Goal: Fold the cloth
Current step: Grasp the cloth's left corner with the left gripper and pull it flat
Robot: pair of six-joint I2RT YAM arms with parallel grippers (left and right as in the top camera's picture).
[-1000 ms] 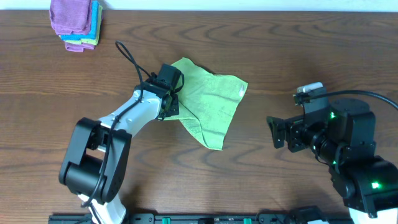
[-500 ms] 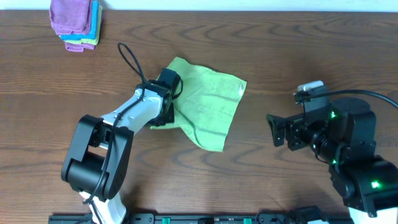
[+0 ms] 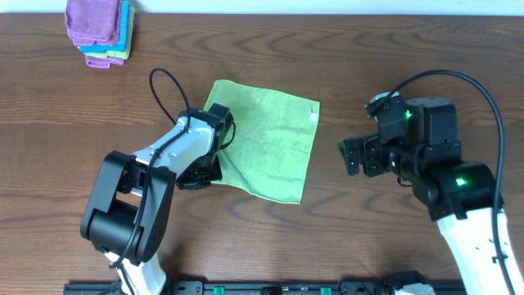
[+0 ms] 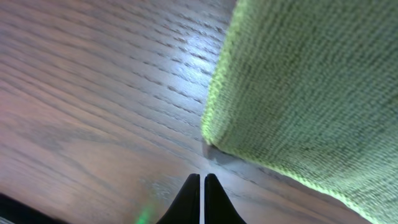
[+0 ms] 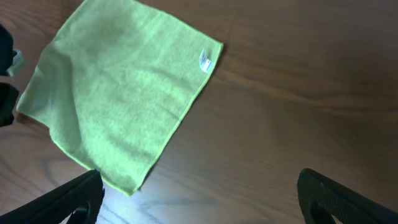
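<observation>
The light lime-green cloth [image 3: 264,147] lies spread nearly flat and roughly square on the wooden table, its white tag [image 3: 313,115] at the far right corner. My left gripper [image 3: 199,172] is shut and empty at the cloth's left edge. In the left wrist view its fingertips [image 4: 202,177] rest just short of a cloth corner [image 4: 298,93] that lifts slightly off the wood. My right gripper [image 3: 350,156] is open and empty to the right of the cloth. In the right wrist view its jaws [image 5: 199,180] are wide apart, with the cloth [image 5: 118,99] and the tag [image 5: 206,60] ahead.
A stack of folded purple, blue and yellow-green cloths [image 3: 100,31] sits at the far left corner. The left arm's black cable [image 3: 168,82] loops over the table beside the cloth. Bare wood [image 3: 393,65] lies right of the cloth.
The cloth went from a bunched, lifted shape to lying spread flat. My left gripper stayed shut and moved toward the front left. My right arm swung left toward the cloth.
</observation>
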